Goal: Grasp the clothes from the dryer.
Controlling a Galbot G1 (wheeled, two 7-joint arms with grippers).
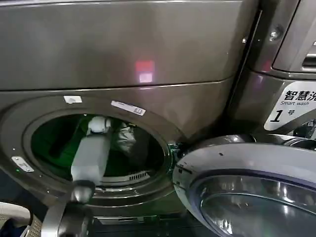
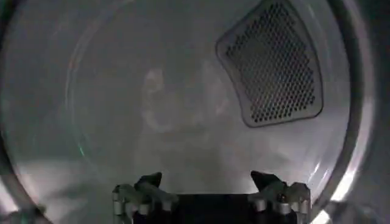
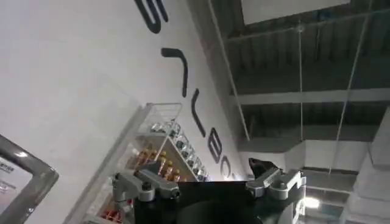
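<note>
The clothes [image 1: 126,138] lie inside the dryer [image 1: 123,59] drum, where the left gripper [image 2: 207,182], wide open and empty, is reaching, needing to lower onto them.

My left arm [image 1: 91,158] reaches forward through the porthole of the dryer [image 1: 123,54], so my left gripper [image 2: 207,178] sits inside the drum, jaws apart, facing the back wall with its perforated vent panel [image 2: 271,64]. The open door [image 1: 252,187] hangs to the right of the porthole, and behind it stands the neighbouring machine [image 1: 289,74]. My right gripper [image 3: 210,178], jaws apart, points up toward a wall with shelves [image 3: 158,152] and the ceiling.
</note>
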